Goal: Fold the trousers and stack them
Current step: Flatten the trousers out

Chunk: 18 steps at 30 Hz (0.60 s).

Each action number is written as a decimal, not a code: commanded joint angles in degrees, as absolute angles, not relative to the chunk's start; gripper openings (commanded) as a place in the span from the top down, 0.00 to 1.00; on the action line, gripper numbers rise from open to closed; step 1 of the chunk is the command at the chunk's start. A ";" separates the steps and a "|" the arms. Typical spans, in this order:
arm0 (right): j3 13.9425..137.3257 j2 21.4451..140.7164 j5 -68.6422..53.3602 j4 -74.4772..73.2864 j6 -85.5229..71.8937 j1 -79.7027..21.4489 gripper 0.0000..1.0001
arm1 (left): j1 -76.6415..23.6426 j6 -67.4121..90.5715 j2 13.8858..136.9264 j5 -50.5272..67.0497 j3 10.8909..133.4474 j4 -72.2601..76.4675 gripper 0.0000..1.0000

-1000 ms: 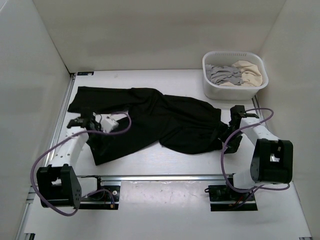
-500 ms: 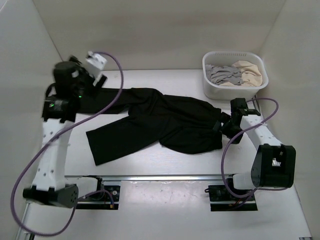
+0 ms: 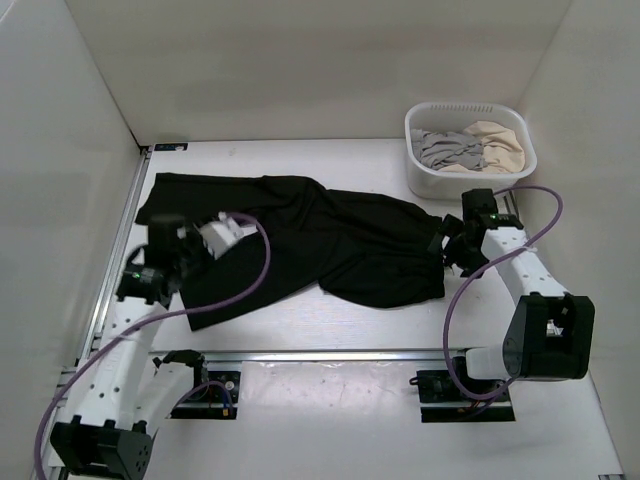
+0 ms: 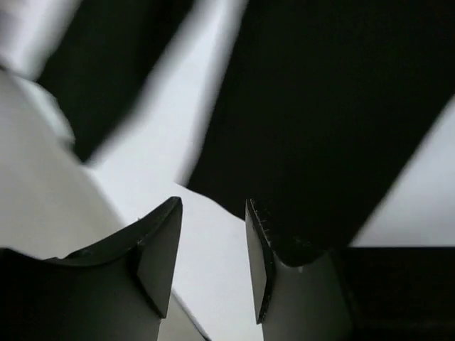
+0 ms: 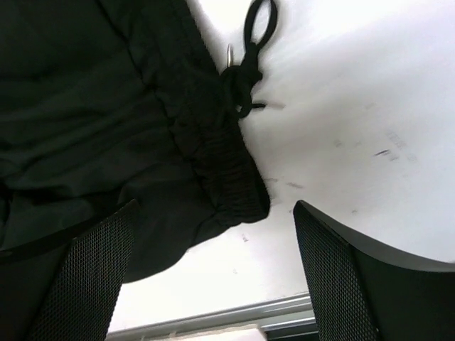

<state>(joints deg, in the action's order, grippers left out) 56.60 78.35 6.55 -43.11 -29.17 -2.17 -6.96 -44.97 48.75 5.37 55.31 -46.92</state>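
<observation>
Top external view: black trousers (image 3: 330,240) lie spread across the white table (image 3: 300,160), legs toward the left and waistband (image 5: 220,163) to the right. Left gripper (image 4: 213,213) hangs over a leg's edge, jaws partly apart with nothing between them. Right gripper (image 5: 213,220) stands over the elastic waistband, near the drawstring (image 5: 252,35), jaws wide and empty. White basket (image 3: 420,180), far right, holds a grey garment (image 3: 445,150) and a beige garment (image 3: 500,145).

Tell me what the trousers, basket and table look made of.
The trousers: soft matte black cloth; it wrinkles, and the waistband is gathered elastic with a drawstring. The basket: likely white moulded plastic, smooth wall, rim looks perforated. The table: hard, smooth white surface, faintly scuffed; material unclear.
</observation>
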 commanded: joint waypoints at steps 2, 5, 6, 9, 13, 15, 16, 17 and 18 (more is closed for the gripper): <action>50.81 78.57 0.18 -39.65 -32.78 -2.81 0.07 | -7.03 -55.09 38.88 0.72 36.24 -49.68 0.45; 49.05 78.05 0.18 -38.94 -34.01 -3.42 0.07 | -7.03 -58.18 36.39 0.26 29.82 -47.20 0.36; 49.04 78.05 0.18 -38.94 -34.01 -3.43 0.07 | -7.03 -58.18 36.39 0.79 29.27 -47.20 0.36; 48.43 78.05 0.18 -37.71 -35.15 -4.04 0.07 | -7.03 -57.48 39.10 2.10 26.55 -47.20 0.23; 47.81 79.10 0.18 -36.66 -36.21 -4.04 0.06 | -7.03 -60.20 42.36 0.98 22.69 -41.59 0.10; 47.81 79.80 0.18 -36.65 -36.83 -4.04 0.06 | -7.03 -63.54 43.59 -1.84 19.44 -39.56 0.08; 48.33 79.80 0.18 -36.65 -37.70 -4.04 0.06 | -7.03 -63.54 44.29 -1.85 19.42 -39.55 0.08; 48.34 80.33 0.18 -36.04 -38.58 -4.04 0.06 | -7.03 -64.07 44.30 -0.80 18.73 -39.55 0.08; 48.34 80.33 0.18 -36.04 -38.58 -4.04 0.06 | -7.03 -64.07 44.30 -0.79 18.11 -39.55 0.08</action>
